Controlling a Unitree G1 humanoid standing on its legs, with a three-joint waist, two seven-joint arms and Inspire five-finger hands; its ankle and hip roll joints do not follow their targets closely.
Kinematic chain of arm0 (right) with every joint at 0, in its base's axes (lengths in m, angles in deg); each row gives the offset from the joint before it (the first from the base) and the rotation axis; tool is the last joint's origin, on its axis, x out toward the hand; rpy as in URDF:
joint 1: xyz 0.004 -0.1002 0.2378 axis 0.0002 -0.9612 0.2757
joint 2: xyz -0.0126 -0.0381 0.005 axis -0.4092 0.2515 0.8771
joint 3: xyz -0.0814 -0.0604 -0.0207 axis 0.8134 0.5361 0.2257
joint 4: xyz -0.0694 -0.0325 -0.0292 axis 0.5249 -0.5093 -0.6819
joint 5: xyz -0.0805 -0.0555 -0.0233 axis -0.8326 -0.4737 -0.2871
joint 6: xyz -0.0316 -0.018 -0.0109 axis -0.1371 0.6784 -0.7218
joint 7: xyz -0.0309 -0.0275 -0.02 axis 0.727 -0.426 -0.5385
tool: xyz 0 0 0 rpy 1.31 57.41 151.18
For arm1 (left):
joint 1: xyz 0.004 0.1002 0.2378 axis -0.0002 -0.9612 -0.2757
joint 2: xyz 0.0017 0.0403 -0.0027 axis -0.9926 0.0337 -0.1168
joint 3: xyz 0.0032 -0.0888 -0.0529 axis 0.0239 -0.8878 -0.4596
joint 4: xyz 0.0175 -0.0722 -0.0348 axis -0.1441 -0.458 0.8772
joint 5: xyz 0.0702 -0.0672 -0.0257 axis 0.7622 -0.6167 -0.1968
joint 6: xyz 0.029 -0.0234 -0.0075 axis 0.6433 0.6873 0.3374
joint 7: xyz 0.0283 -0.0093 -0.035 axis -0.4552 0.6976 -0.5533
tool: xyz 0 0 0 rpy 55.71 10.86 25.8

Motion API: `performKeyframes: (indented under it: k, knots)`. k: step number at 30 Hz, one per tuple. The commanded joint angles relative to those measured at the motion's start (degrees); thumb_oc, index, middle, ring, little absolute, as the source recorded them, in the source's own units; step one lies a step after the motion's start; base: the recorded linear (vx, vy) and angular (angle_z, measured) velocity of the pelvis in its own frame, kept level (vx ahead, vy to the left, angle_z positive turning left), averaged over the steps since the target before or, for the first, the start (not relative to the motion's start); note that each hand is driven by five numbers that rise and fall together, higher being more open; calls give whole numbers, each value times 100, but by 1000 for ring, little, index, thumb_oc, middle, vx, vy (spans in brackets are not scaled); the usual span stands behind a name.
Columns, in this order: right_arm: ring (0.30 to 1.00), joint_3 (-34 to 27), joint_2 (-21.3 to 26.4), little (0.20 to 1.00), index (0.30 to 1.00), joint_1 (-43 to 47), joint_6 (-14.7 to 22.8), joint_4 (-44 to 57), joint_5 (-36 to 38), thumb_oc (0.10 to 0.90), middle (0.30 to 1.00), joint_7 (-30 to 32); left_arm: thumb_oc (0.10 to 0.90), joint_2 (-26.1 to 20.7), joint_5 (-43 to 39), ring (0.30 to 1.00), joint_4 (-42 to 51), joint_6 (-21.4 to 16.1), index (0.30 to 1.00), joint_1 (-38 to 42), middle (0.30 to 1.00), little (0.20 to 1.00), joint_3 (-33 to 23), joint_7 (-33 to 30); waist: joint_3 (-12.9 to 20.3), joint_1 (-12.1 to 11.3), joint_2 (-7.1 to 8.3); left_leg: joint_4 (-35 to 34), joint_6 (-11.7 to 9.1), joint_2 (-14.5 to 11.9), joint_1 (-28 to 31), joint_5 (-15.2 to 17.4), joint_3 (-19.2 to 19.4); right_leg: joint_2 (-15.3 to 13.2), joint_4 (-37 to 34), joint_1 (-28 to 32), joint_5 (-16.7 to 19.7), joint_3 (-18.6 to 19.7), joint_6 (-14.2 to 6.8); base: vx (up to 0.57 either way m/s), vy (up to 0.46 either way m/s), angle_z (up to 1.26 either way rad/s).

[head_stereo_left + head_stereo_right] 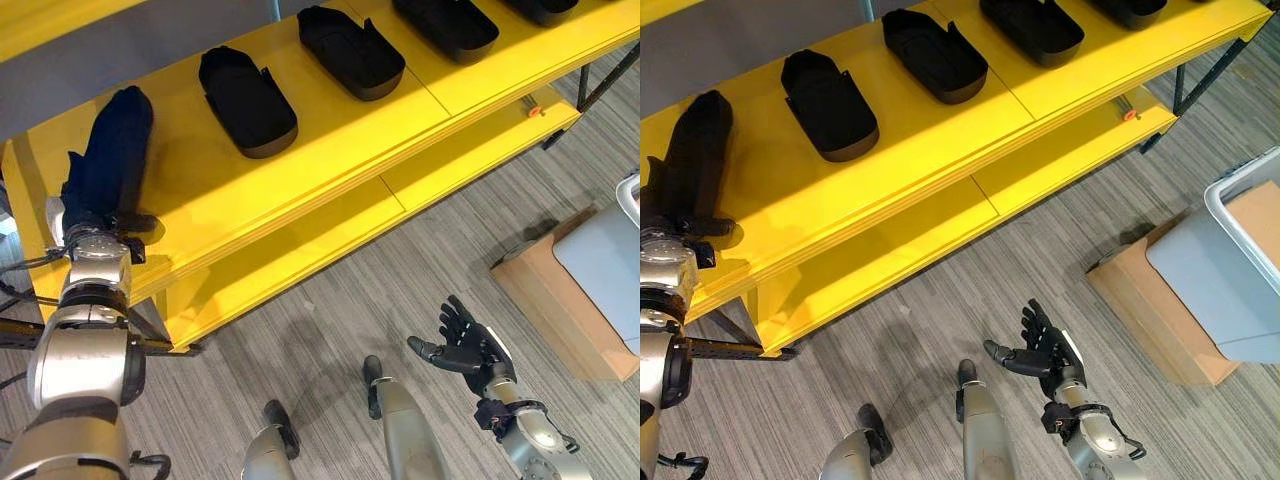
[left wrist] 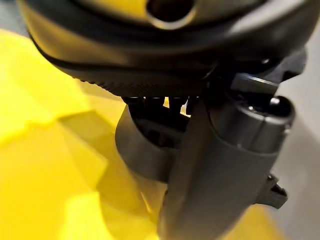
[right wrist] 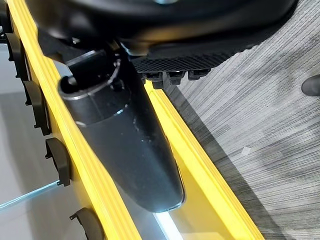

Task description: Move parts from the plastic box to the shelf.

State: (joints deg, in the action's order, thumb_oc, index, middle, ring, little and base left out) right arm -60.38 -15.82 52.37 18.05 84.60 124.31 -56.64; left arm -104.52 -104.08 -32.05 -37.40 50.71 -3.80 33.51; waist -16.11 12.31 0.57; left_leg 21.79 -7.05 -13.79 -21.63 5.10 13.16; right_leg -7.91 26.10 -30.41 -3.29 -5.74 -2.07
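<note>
The left hand (image 1: pixel 100 215) is open at a black part (image 1: pixel 115 140) at the shelf (image 1: pixel 330 130) left end; the right hand (image 1: pixel 465 345) hangs wide, empty.

Grey striped carpet floor (image 1: pixel 400 300); cardboard box (image 1: pixel 560 310) right.

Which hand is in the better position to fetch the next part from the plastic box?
Probably the right hand: it hangs open over the floor, nearer the plastic box. The left hand is on the shelf at a black part.
</note>
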Motion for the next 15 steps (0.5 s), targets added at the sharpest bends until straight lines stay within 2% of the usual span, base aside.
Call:
performKeyframes:
  k: [1,2,6,15]
  knots:
    - [1000,-355,-91,1000,1000,23,454,506,258,900,1000,-56,900,296,-1649,1000,14,-253,1000,-388,1000,1000,-258,136,271,36,78,291,-65,-326,-131,235,-230,-305,-161,260,-444,379,-616,0,0,0]
    - [1000,-366,-142,1000,1000,42,464,515,235,900,1000,3,900,469,-2173,1000,191,-365,1000,-422,1000,1000,-389,145,279,38,74,300,-68,-325,-137,239,-242,-309,-161,259,-446,377,-617,0,0,0]
    - [1000,-365,-188,1000,1000,84,443,513,180,900,1000,84,900,752,-2824,1000,497,-582,1000,-531,1000,1000,-511,64,293,37,65,287,-73,-323,-123,239,-247,-311,-177,277,-445,381,-613,0,0,0]
    - [1000,-291,-159,1000,1000,90,396,496,173,900,1000,125,900,1066,-3170,1000,771,-707,1000,-599,1000,1000,-443,59,329,48,58,252,-71,-324,-84,242,-239,-296,-169,284,-460,385,-597,0,0,0]
